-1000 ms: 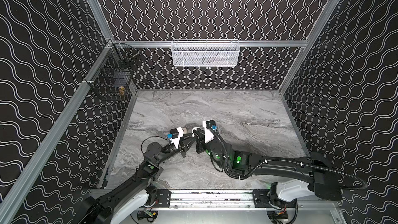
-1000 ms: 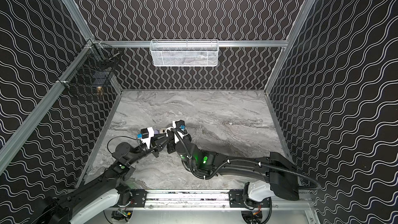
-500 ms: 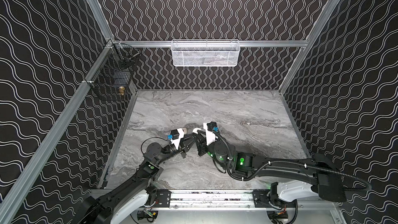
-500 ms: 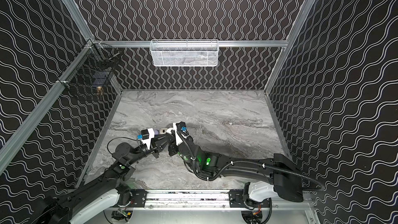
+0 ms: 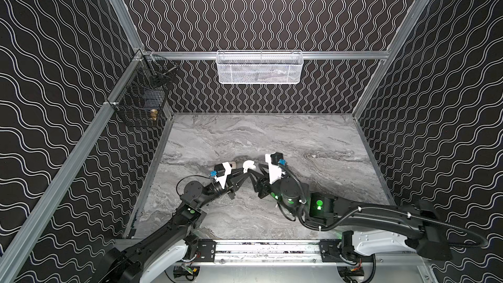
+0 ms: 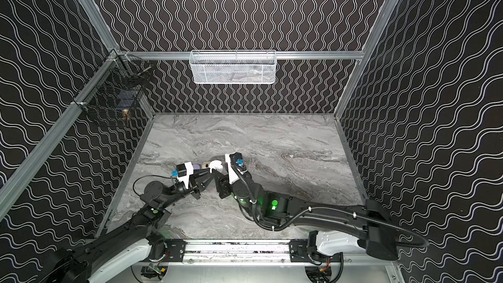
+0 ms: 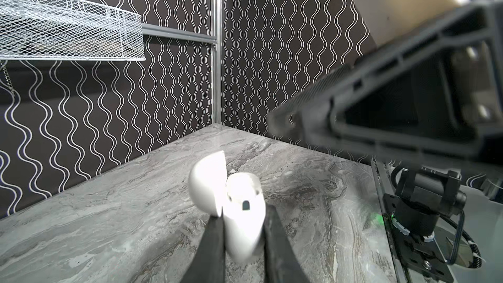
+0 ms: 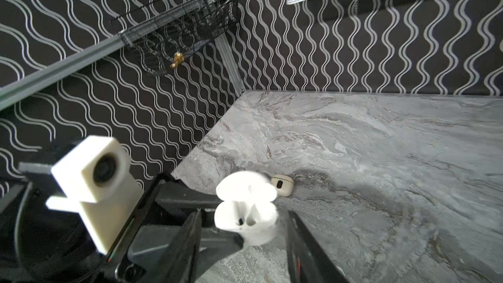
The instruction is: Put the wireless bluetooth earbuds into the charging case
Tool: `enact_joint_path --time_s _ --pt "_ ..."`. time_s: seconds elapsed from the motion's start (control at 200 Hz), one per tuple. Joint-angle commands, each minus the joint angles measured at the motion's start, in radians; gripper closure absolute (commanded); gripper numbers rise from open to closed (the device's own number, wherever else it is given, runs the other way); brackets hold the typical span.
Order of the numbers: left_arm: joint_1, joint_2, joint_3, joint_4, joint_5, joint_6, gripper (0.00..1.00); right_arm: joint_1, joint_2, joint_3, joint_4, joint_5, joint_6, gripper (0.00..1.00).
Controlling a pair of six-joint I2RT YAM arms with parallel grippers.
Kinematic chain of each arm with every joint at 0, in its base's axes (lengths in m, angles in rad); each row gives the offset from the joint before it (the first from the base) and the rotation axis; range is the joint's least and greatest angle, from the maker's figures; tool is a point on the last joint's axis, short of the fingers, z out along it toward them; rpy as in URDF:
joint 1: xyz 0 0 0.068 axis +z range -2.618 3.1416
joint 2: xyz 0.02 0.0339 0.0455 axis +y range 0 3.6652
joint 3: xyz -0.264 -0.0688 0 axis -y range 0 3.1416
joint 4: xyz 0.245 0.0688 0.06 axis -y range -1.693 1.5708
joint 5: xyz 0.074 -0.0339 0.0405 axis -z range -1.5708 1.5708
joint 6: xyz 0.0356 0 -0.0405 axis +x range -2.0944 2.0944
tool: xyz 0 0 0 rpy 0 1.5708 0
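Grey marble table [image 5: 299, 142] walled by black wave-patterned panels. Near its middle, right gripper [image 8: 243, 213], jaws apart, either side of the white charging case [image 5: 249, 165] without touching. Left gripper [image 7: 243, 213] clamped on that case, lid flipped open. Small cream case [image 8: 283, 185] lying just behind. Earbuds: impossible to tell whether seated inside.

white mesh basket [image 5: 258, 75], black wire basket [image 5: 135, 111]
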Motion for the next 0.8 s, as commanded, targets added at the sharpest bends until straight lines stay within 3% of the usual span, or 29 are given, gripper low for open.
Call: enact_joint_path --time_s 0.0,0.175,0.27,0.365,0.515,0.796 --pt "0.001 0.011 -0.012 0.073 -0.011 0.015 1.0 0.001 -0.061 0.002 -0.228 0.091 0.147 0.5" --pt "0.001 0.023 -0.047 0.14 -0.037 0.038 1.0 0.001 -0.156 -0.071 -0.486 0.082 0.319 0.52" --pt "0.0 0.047 -0.084 0.242 -0.055 0.048 1.0 0.001 -0.161 -0.128 -0.584 0.007 0.431 0.51" --pt "0.0 0.064 -0.089 0.261 -0.066 0.056 1.0 -0.001 -0.127 -0.206 -0.565 -0.127 0.486 0.52" --pt "0.001 0.056 -0.075 0.211 -0.069 0.064 1.0 -0.001 -0.036 -0.295 -0.536 -0.243 0.569 0.52" --pt "0.001 0.003 -0.067 0.128 -0.081 0.079 1.0 -0.014 0.14 -0.323 -0.487 -0.312 0.597 0.46"
